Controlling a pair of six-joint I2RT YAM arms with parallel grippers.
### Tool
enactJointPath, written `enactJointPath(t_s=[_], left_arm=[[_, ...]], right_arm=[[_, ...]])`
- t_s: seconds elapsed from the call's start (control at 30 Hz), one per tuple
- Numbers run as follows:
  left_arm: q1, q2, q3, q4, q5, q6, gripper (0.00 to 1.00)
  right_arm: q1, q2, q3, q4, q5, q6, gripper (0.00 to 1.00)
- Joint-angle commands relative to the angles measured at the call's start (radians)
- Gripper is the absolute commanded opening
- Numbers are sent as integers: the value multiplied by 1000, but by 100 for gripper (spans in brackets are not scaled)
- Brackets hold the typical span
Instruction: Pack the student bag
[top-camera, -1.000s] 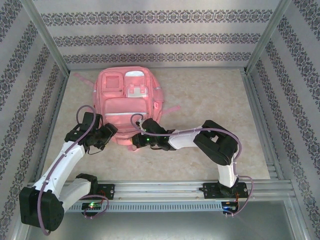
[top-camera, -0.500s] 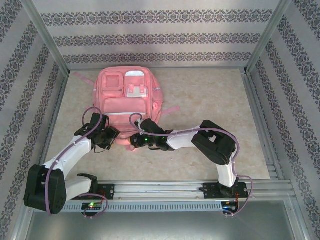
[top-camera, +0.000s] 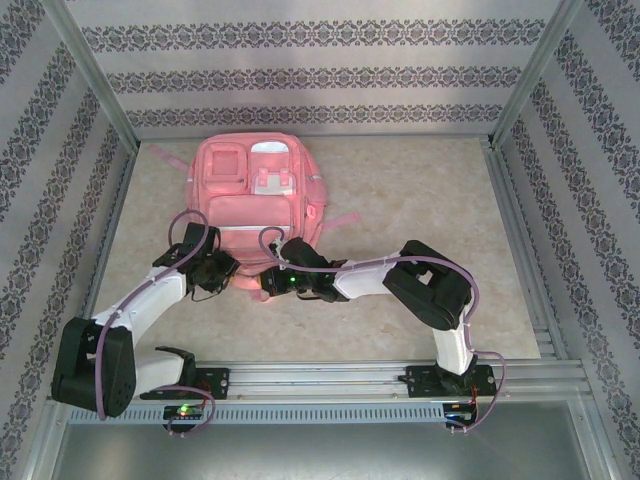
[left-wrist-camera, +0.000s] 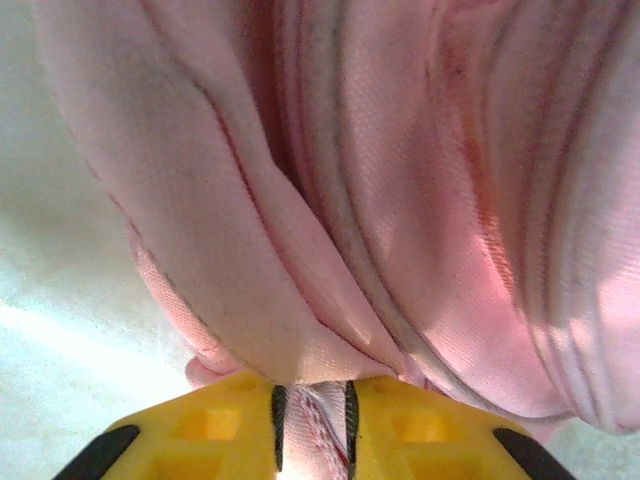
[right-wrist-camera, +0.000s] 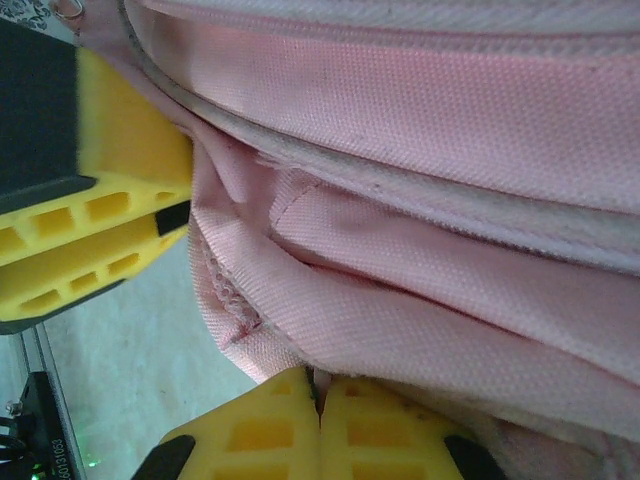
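- Bag (top-camera: 255, 195) flat on table (top-camera: 420, 200), stretching away beyond both fingertips.
- Bare table right of the right fingers (right-wrist-camera: 270, 425).
- Left gripper (left-wrist-camera: 312, 420) clenched on bag's near hem, arm low, outstretched.
- Right gripper (right-wrist-camera: 320, 405) pinching same hem, elbow folded.

FREE: table (top-camera: 420, 200) right of student bag (top-camera: 255, 190) | BLOCKED: bag's near edge, by left end effector (top-camera: 230, 272), right end effector (top-camera: 268, 284)

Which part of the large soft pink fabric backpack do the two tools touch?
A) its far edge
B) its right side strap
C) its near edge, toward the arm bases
C: the left tool and the right tool both pinch fabric at the near edge of the large soft pink fabric backpack.
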Motion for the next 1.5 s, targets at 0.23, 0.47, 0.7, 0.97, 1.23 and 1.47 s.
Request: enactJointPath(t_s=[0.23,0.47,0.7,0.97,1.23,1.47], left_arm=[[-5,-125,-3,-16,-25,80,0],[-2,-166,25,-66,-36,119,0],[57,-188,-1,-102,-20,147,0],[95,-188,-20,-95,2,177,0],[53,-189,-15,-44,82,150,58],[-53,-141,-17,33,49,66,60]], right_arm=[[14,-24,-58,-84,28,-30,0],[11,-44,-84,-83,40,-31,0],[-19,-107,-133,-111,44,-66,0],[-39,-184,-178,-214,63,-174,0],[-39,-159,-143,-214,10,-178,0],[-39,-133,-127,-192,1,-158,0]])
